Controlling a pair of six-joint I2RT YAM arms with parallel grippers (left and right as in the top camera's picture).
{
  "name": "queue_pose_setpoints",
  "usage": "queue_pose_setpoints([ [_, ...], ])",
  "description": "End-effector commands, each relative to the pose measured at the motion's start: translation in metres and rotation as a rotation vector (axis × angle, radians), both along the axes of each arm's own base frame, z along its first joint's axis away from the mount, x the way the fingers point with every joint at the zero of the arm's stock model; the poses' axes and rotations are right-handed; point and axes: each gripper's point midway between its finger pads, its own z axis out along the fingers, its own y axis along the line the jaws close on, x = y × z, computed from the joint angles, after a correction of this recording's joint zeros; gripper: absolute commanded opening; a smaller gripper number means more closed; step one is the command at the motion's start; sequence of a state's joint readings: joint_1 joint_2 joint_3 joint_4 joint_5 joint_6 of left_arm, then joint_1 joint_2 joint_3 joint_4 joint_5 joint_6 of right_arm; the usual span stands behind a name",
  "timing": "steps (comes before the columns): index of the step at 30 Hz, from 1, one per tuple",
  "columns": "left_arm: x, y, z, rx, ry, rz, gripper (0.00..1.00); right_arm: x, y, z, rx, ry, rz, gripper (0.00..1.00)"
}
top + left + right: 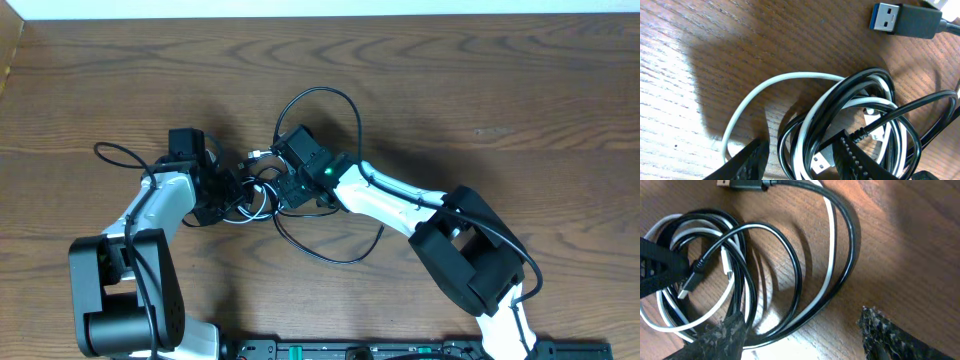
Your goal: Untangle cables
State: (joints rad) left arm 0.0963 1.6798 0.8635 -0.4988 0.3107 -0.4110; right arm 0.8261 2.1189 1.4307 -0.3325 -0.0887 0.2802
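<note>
The cables lie in a tangle (258, 195) on the wooden table, between my two grippers. A black cable loop runs out below (330, 255). My left gripper (232, 190) is open. In the left wrist view its fingers (800, 162) straddle coiled black cable (850, 87), white cable (770, 82) and a silver plug (821, 162). My right gripper (290, 185) is open. In the right wrist view its fingers (805, 340) stand over a black loop (795, 270) and the white cable (830, 255), and hold nothing.
A black USB plug with a blue insert (905, 20) lies flat beyond the coil. The same plug lies at the top of the right wrist view. The left gripper's finger (660, 265) reaches into the coil there. An arm wire (115, 150) loops out at the left.
</note>
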Motion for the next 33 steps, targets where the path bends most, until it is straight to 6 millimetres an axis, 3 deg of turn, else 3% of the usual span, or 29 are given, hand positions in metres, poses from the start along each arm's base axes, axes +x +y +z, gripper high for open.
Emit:
queue_pose_setpoints([
  [1, -0.026, -0.002, -0.022, 0.000, 0.095, -0.013, 0.48, 0.000, 0.001, -0.004, -0.007, -0.003, -0.011, 0.69],
  [9, -0.025, -0.002, -0.022, 0.000, 0.094, -0.013, 0.48, -0.004, 0.007, -0.006, -0.003, -0.008, 0.003, 0.68],
  [19, -0.026, -0.002, -0.022, 0.000, 0.098, -0.013, 0.48, -0.004, 0.008, -0.030, -0.049, -0.024, -0.005, 0.64],
  [28, -0.027, 0.002, -0.024, 0.026, 0.102, -0.010, 0.48, 0.008, -0.016, -0.035, -0.163, -0.089, -0.076, 0.55],
  [33, -0.030, -0.004, -0.026, 0.042, 0.107, -0.037, 0.52, 0.010, -0.031, -0.038, -0.245, -0.115, -0.086, 0.61],
])
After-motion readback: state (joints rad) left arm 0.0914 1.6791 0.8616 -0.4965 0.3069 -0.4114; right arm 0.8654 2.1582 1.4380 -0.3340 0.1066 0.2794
